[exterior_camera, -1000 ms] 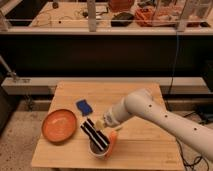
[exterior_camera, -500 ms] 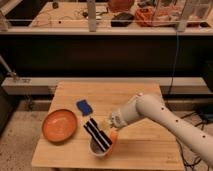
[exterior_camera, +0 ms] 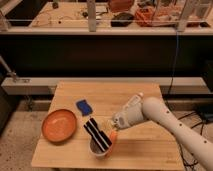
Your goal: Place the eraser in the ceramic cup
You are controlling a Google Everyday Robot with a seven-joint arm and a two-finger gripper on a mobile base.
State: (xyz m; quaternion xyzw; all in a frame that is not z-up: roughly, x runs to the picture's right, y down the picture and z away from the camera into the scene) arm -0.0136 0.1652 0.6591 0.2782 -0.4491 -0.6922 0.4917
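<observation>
Long black eraser (exterior_camera: 97, 133) with pale lengthwise stripes, leaning tilted, lower end inside the cup (exterior_camera: 101, 148), upper end jutting up-left past the rim. Cup small, round, whitish, dark inside, orange part on its right side; stood near the front edge of the wooden table (exterior_camera: 140, 100). Gripper (exterior_camera: 114, 125) just right of the cup, above the orange part; grip state not discernible. Orange dish (exterior_camera: 59, 125) left of the cup, blue square (exterior_camera: 83, 106) behind-left. No legible writing anywhere.

Arm (exterior_camera: 167, 117): smooth white rounded casing; small dark dots; gripper (exterior_camera: 111, 125) at its end, pale grey.
</observation>
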